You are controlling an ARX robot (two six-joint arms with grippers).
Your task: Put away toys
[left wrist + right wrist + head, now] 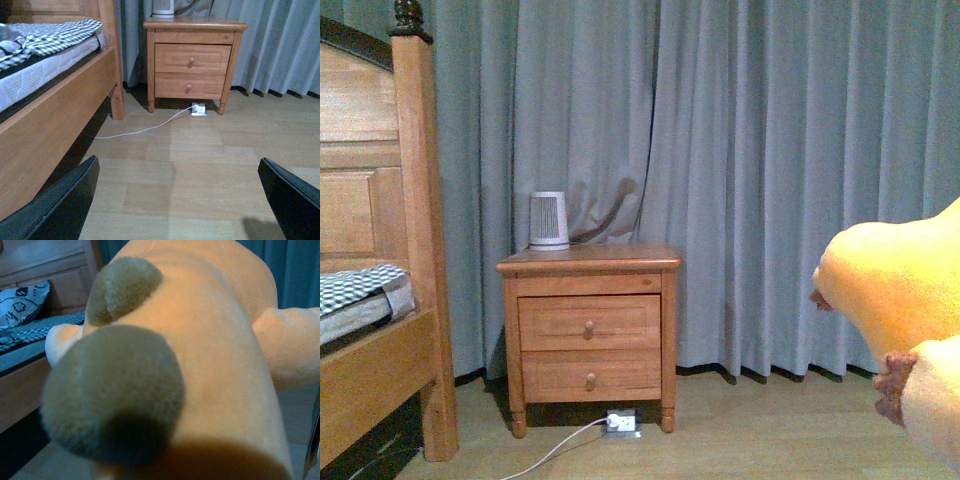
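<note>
The orange-yellow plush animal (895, 290) hangs in the air at the right edge of the front view, with a paler cream part and a brown stitched patch low on it. It fills the right wrist view as the plush animal (220, 355), with two rounded brown pads (115, 390) closest to the camera. My right gripper is shut on it, and its fingers are hidden under the plush. My left gripper (177, 210) stands open low over the wooden floor, with one black finger (65, 205) on each side and only bare floor between them.
A wooden nightstand (588, 330) with two drawers stands against the grey curtain (770, 150), with a white cylindrical device (548, 220) on top. A power strip (622, 423) and its white cable (145, 130) lie on the floor. The wooden bed (380, 330) is at the left.
</note>
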